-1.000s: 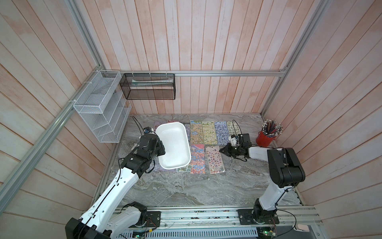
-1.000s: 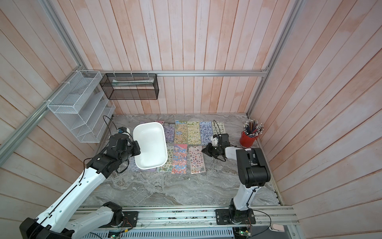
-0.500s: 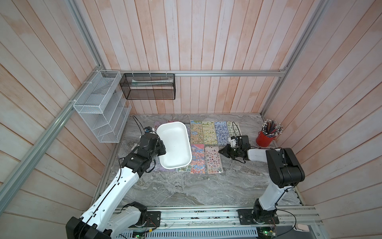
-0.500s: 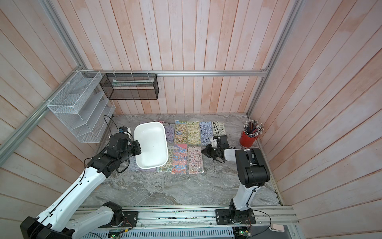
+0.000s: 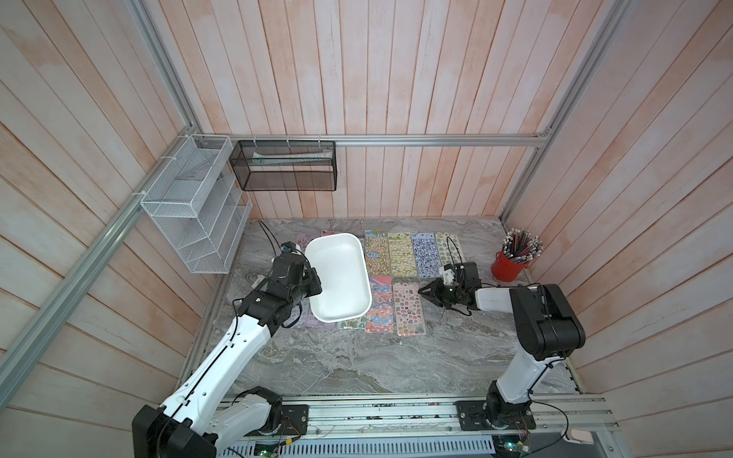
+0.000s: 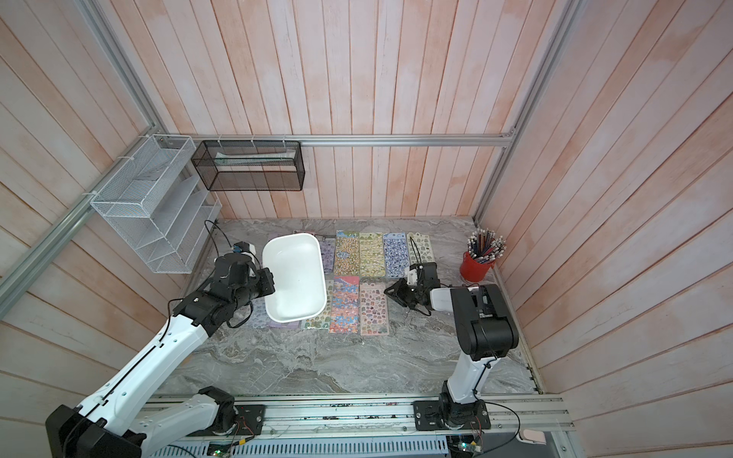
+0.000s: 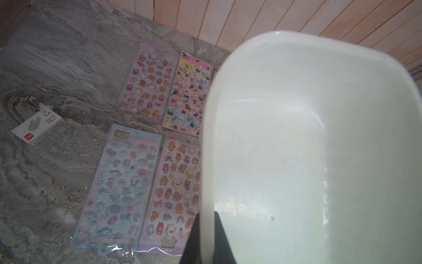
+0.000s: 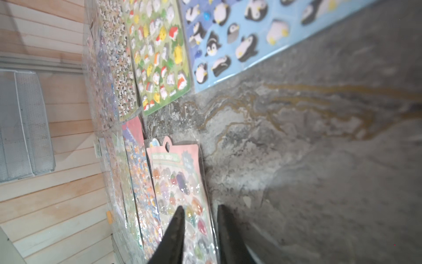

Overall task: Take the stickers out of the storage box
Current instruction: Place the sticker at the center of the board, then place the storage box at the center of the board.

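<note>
The grey marbled table (image 5: pixel 357 357) fills the floor of the cell, and you see it in both top views. Fixed to the wall on the left arm's side are the white wire-mesh rack (image 5: pixel 190 222) and, beside it on the back wall, the black mesh basket (image 5: pixel 283 166). The storage box (image 5: pixel 337 277) is held over the sheets on the left arm's side, its white inside turned up toward the top cameras and its body hiding parts of those sheets. The stickers (image 5: pixel 400 257) lie flat on the table in two rows, edge to edge, outside the box. Four of them show beside the box wall in the left wrist view (image 7: pixel 146 82). Near the far right corner stands the red cup (image 5: pixel 507 267), full of pencils. Your left gripper (image 7: pixel 206 213) is pinched shut on the storage box's rim, one finger inside the wall and one outside. Your right gripper (image 8: pixel 199 208) lies low and sideways at the pink sheet (image 8: pixel 178 178), the last sheet of the near row. Its fingers stand apart, with the sheet's sleeve edge seen between them. A small white staple box (image 7: pixel 37 128) lies on the bare table, apart from the sheets.
</note>
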Robot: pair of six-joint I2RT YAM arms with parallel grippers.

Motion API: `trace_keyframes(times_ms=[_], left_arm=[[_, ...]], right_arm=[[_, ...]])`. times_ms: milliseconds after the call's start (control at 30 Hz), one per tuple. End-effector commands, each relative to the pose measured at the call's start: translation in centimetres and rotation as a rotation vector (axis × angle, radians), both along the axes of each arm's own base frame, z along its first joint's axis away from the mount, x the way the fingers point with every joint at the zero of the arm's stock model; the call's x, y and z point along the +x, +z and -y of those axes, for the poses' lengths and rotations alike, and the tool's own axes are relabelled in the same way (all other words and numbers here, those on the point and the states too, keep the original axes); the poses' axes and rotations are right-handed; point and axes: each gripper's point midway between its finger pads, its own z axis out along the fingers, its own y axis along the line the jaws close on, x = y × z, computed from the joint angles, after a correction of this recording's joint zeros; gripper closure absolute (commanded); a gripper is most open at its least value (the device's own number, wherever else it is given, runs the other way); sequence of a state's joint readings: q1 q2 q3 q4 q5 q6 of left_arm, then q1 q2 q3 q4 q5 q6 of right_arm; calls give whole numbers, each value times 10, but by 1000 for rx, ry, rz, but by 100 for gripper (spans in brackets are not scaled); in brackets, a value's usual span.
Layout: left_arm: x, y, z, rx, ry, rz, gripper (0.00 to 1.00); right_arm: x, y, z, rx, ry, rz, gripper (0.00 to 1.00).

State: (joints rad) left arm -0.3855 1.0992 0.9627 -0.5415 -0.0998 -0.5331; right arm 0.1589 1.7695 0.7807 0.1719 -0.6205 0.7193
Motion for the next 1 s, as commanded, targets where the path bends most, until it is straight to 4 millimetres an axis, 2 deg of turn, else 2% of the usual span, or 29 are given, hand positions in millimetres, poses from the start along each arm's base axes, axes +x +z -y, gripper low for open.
trace_keyframes(times_ms=[0, 67, 133, 233, 333, 500, 633, 700, 833, 967], left_arm=[[7, 14, 12, -75, -12, 33, 100], [8, 14, 21, -86, -26, 33, 100], [8, 9, 38, -89, -51, 25, 100], [13, -4, 69, -85, -84, -9, 100], [20, -9, 105, -121, -127, -12, 100], [32, -22, 178, -133, -218, -37, 100], [38, -40, 240, -133, -300, -74, 100], [41, -52, 268, -136, -330, -97, 100], [44, -74, 309, -136, -354, -140, 100], [47, -101, 340, -152, -340, -195, 100]], right_arm=[[11, 30, 6, -14, 5, 74, 64], [15, 49, 10, -19, 14, 116, 60], [18, 73, 20, -37, 8, 164, 54], [20, 124, 41, -52, -31, 275, 46], [14, 172, 60, -76, -75, 385, 41], [-9, 243, 80, -100, -152, 547, 40], [-30, 289, 91, -130, -211, 665, 38], [-37, 303, 96, -155, -238, 697, 38], [-47, 321, 104, -194, -273, 728, 38], [-48, 321, 107, -191, -302, 745, 38]])
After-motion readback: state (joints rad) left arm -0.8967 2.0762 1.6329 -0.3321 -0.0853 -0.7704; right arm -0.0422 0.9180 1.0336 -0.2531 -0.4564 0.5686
